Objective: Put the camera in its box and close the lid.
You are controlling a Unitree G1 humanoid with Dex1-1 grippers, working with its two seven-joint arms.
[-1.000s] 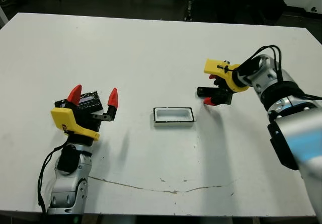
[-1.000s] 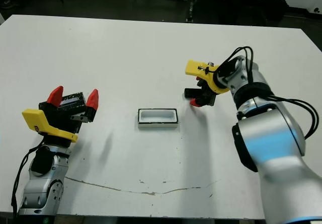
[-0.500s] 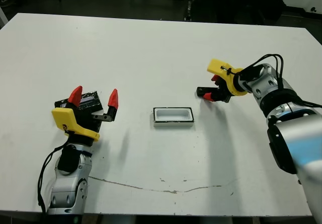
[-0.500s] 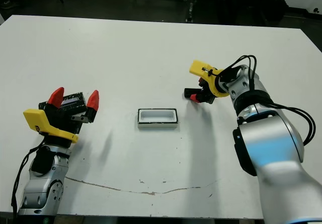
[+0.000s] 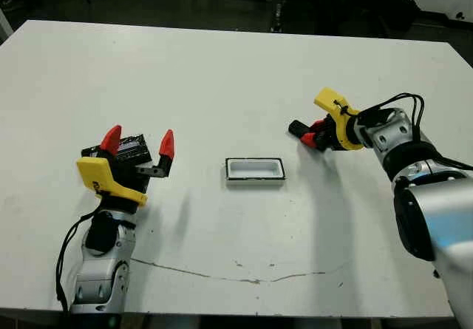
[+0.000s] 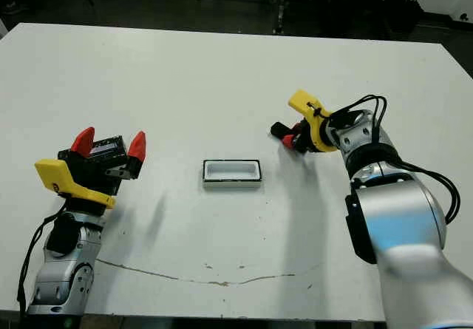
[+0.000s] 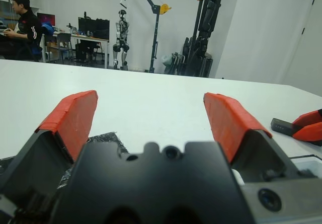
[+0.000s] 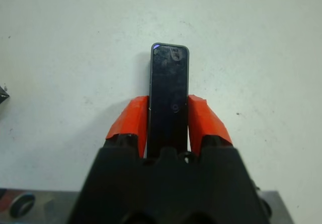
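Observation:
The camera (image 8: 170, 78), a slim black bar, is clamped between the red fingers (image 8: 201, 116) of my right gripper (image 5: 313, 135), right of the table's middle, a little right of and beyond the box; its free end points left toward the box. The box (image 5: 255, 170) is a small white-lined tray with a dark rim, lying open near the table's middle. At the near left, my left gripper (image 5: 139, 141) is open, and nothing sits between its fingers. The black lid (image 5: 130, 150) lies on the table just under and behind those fingers.
A thin cracked line (image 5: 236, 273) runs along the white table (image 5: 222, 70) near its front edge. Dark floor and equipment stands lie beyond the far edge. In the left wrist view a person (image 7: 20, 17) sits at a desk far behind the table.
My right wrist has swung right and a little toward me, and its fingers, open before, have just closed on the camera, which now slants with its free end to the left. The left gripper, lid and box have not moved.

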